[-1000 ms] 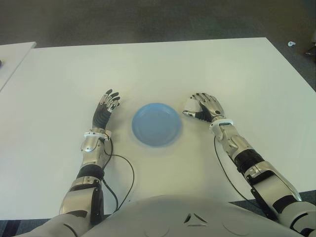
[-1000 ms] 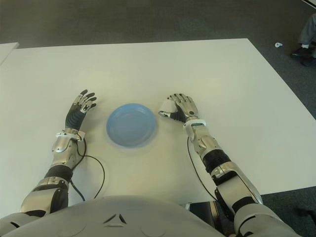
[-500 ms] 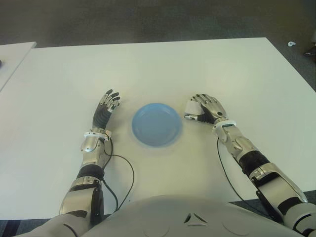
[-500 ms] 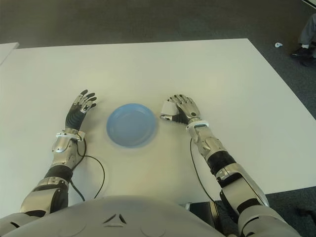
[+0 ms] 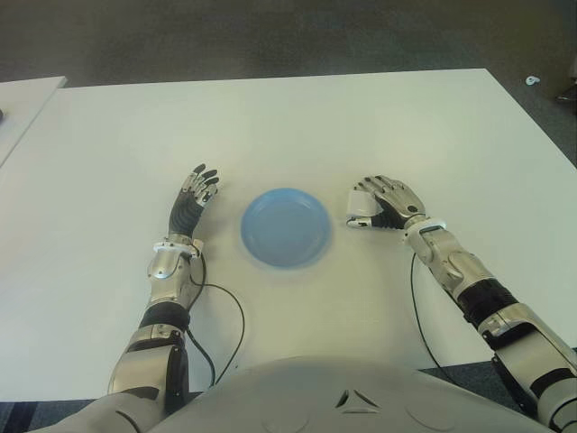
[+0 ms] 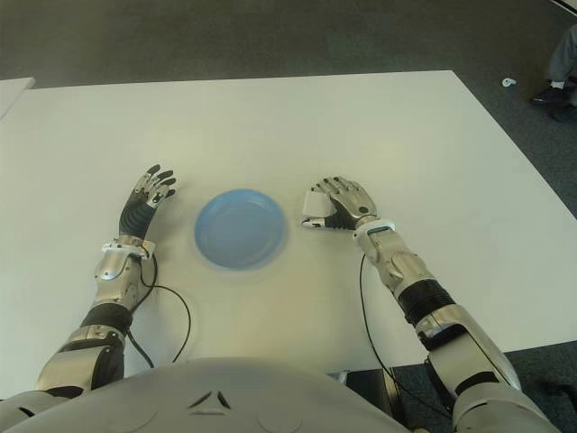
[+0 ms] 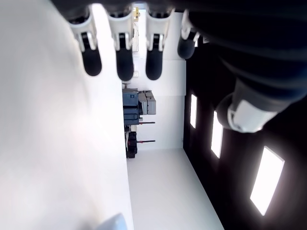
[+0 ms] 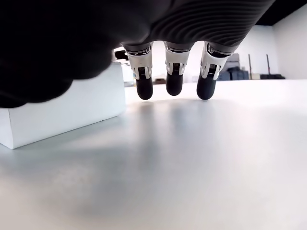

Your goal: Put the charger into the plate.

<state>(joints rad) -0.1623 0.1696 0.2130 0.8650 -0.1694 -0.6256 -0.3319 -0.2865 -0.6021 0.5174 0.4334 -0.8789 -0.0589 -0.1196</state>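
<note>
A blue plate (image 5: 286,226) is seen near the middle of a white counter (image 5: 297,126), with nothing in it. The charger (image 5: 361,206), a small white block, is set on the counter at the plate's 3 o'clock, apart from the rim and outside the dish. The right robot hand (image 5: 389,203) is placed at the charger's 3 o'clock, palm down, its thumb side against the block. In the right wrist view the fingers (image 8: 174,79) are shown hanging loosely extended with their tips just above the counter, while the charger (image 8: 62,108) stands flat on the surface beside the palm; nothing is gripped. The left robot hand (image 5: 192,203) is seen at the plate's 9 o'clock, well clear of it, with its fingers (image 7: 123,60) loosely curved and nothing held. A black cable (image 5: 219,316) is looped over the counter beside the left forearm.
</note>
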